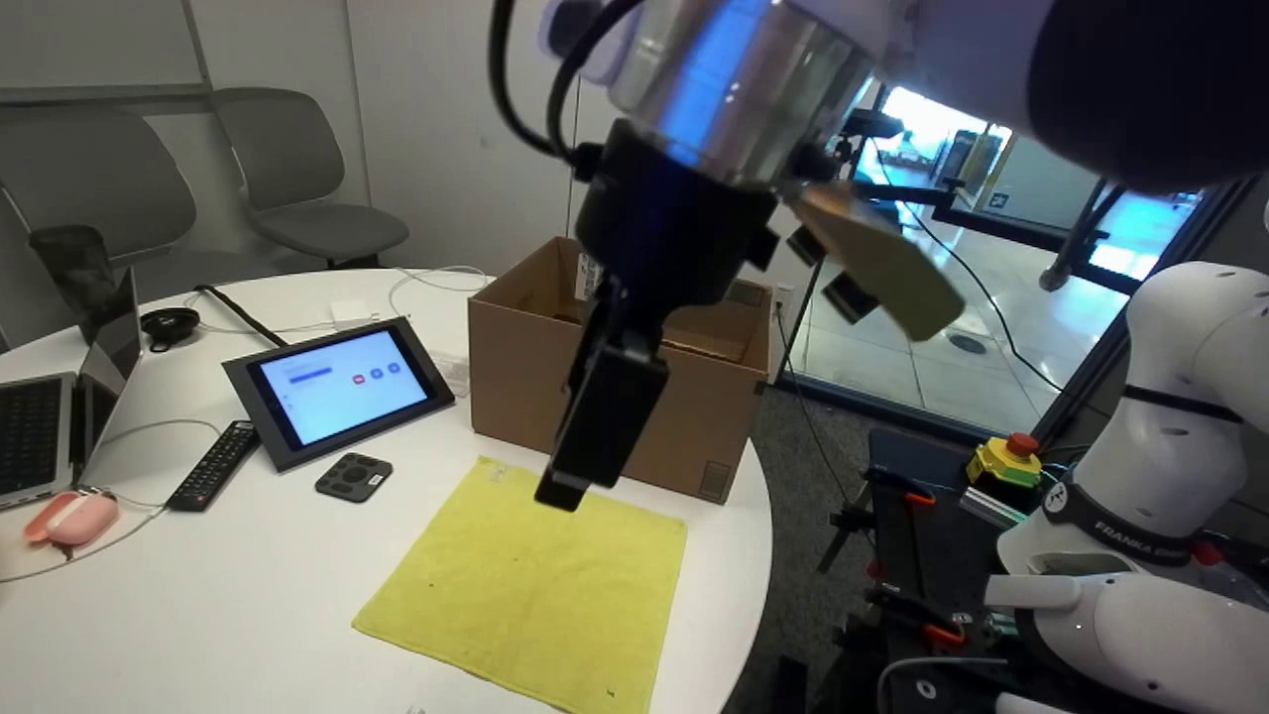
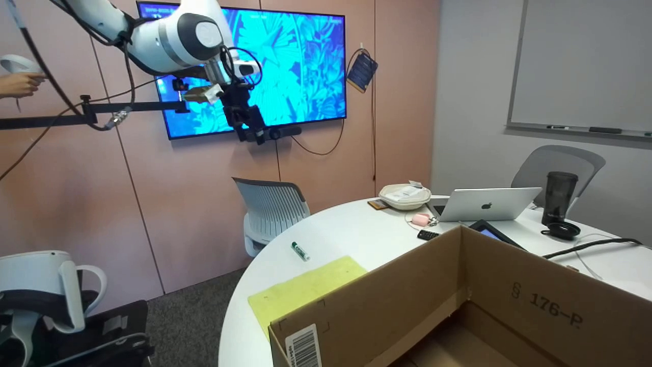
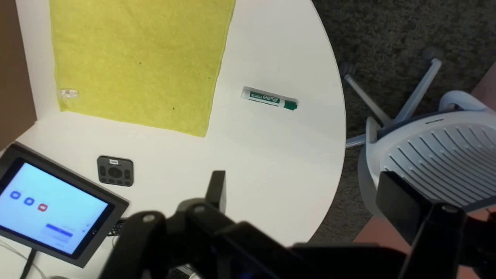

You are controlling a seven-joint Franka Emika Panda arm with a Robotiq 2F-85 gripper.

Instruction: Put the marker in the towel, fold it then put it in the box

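In the wrist view the gripper (image 3: 302, 174) was closest, its two black fingers (image 3: 215, 190) spread wide, with white table (image 3: 271, 162) and dark floor (image 3: 387, 23) showing through the gap. In both exterior views it hung tilted in the air, well above the table. Past the fingertips lay the marker (image 3: 269, 99), white-barrelled with a green cap, flat on the table with the cap towards the rounded edge. Beside its blunt end, but apart from it, the towel (image 3: 135, 66) was spread out flat and unfolded, a pale tag (image 3: 69, 93) near one corner. Near the towel sat a dark button pad (image 3: 115, 176), and next a lit tablet (image 3: 62, 201) in a dark frame. Along another side of the towel stood the box (image 1: 525, 377), open at the top, with dark lettering (image 2: 555, 312) on an inner wall. Farther across the table were a black remote (image 1: 213, 468), a pink earphone case (image 1: 79, 521), an open laptop (image 2: 491, 205), a dark tumbler (image 2: 559, 196) and a pale lidded container (image 2: 405, 198). Beyond the table stood chairs (image 1: 278, 159), and on the walls (image 2: 402, 127) were a large blue-lit screen (image 2: 295, 66) and a whiteboard (image 2: 580, 66).
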